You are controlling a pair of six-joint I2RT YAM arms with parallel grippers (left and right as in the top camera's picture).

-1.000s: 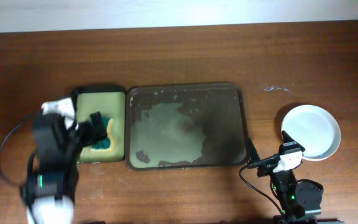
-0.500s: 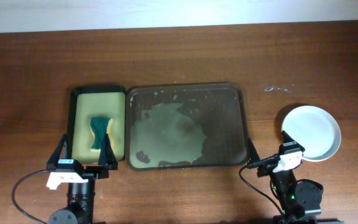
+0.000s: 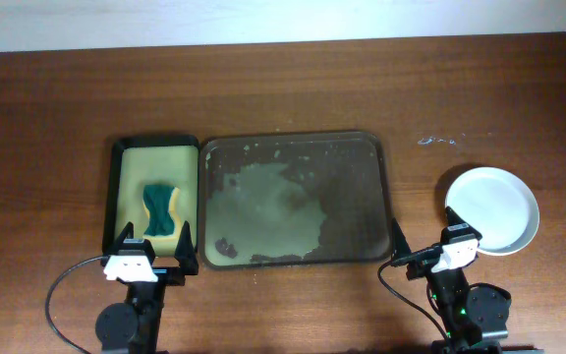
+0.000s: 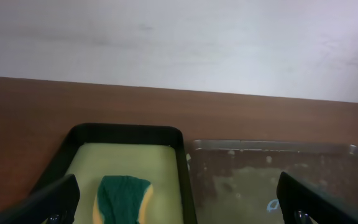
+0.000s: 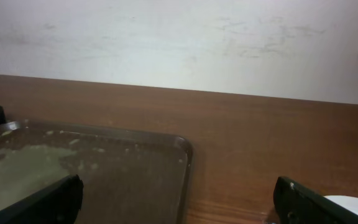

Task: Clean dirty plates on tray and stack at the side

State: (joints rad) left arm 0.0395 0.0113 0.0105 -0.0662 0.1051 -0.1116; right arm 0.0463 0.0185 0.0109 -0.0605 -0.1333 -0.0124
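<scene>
Overhead view: plates [image 3: 491, 208] to the right of the tray [image 3: 357, 197], well apart from it, on the wooden table [image 3: 283, 88], seen as one clean white round. Number in the stack: cannot tell from above. No plate on the tray itself, only a wet pale smear across its middle. Just beside the tray's left edge, a smaller black-rimmed tray [image 3: 155, 141] with a green and yellow sponge [image 3: 160, 208] lying inside.

Right gripper [image 3: 424, 241] off the tray's near right corner, between tray and plates, spread wide and holding nothing. Left gripper [image 3: 155, 236] off the tray's near left corner, over the near edge of the smaller tray, likewise wide and empty. Same in both wrist views: fingers [image 4: 48, 202] out at the lower corners, nothing between.

Probably the closing step, with cleaning and stacking done and both arms parked. To finish well:
- Leave the stack alone.
- Avoid any sweep of the right arm toward the plates so near it.
- Move slowly, if at all.
- Leave the sponge in its own small tray.
- Check the stack for a slipped or overhanging rim before calling it finished; not possible to judge from straight above.
</scene>
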